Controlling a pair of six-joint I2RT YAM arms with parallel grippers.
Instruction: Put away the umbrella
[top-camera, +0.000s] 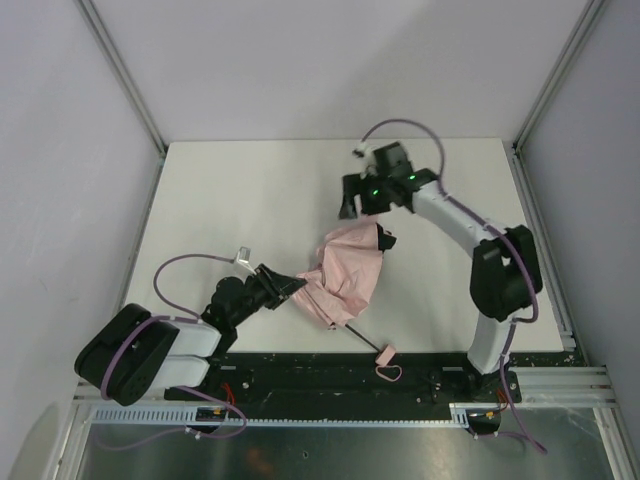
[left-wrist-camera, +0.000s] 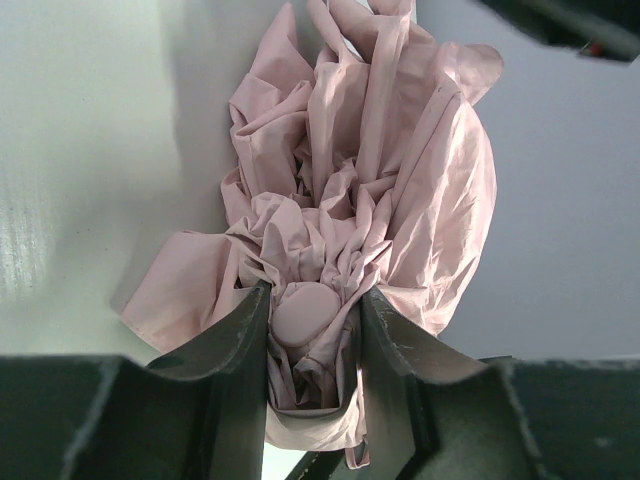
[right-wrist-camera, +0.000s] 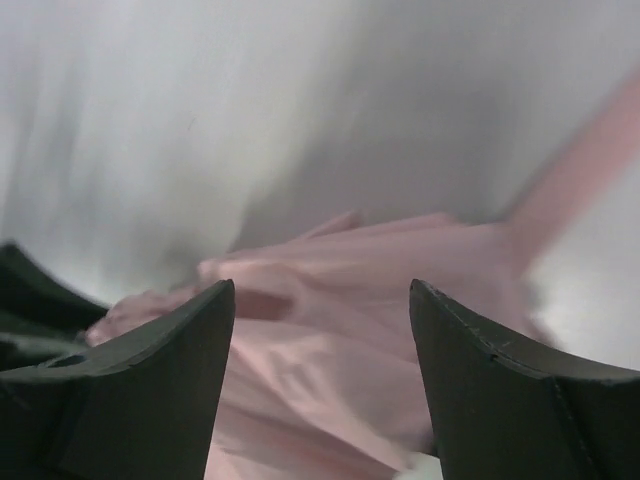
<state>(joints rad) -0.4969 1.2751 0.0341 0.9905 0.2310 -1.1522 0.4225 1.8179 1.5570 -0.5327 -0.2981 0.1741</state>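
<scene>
- The umbrella (top-camera: 347, 275) lies folded and crumpled on the white table (top-camera: 250, 190), near the middle and towards the near edge.
- Its black shaft (top-camera: 355, 338) runs out to the near right, ending in the pink handle (top-camera: 385, 354) and strap (top-camera: 388, 373) at the table's near edge.
- The left gripper (left-wrist-camera: 315, 322) comes in from the near left. Its fingers (left-wrist-camera: 240, 345) are clamped on the rounded pink tip of the umbrella, with bunched cloth between them.
- The right gripper (right-wrist-camera: 320, 335) hangs over the far edge of the cloth. Its fingers (right-wrist-camera: 500, 385) stand wide apart and hold nothing; the pink cloth behind them is blurred.
</scene>
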